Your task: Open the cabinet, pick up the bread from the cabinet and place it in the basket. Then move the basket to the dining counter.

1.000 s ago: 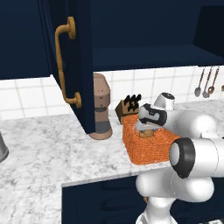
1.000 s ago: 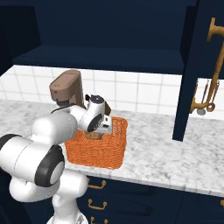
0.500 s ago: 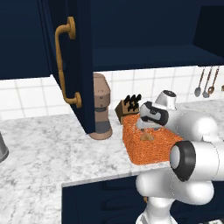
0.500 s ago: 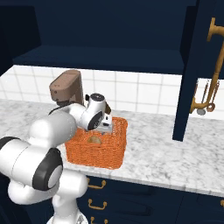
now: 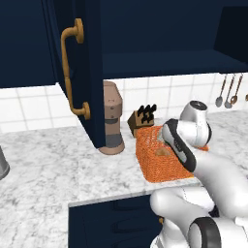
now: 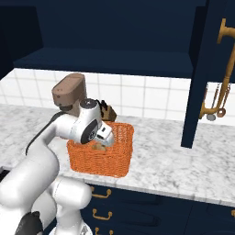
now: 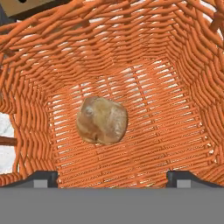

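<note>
- Bread (image 7: 102, 120) lies on basket (image 7: 175, 87) floor, cabinet (image 5: 92, 72) door open.
- Gripper (image 7: 112, 177) above it, fingers spread wide, holding nothing.
- Next: grab basket by a rim wall, not the bread; lift level, clear knife block (image 5: 142, 117) and coffee machine (image 5: 112, 118).

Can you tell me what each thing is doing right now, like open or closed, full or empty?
cabinet: door open, shelf looks bare.
bread: lying loose on the basket floor.
basket: upright on the marble worktop, holding the bread.
hand: open, above the bread, gripping nothing.
coffee machine: upright by the wall.
knife block: upright behind the basket, knives in it.
</note>
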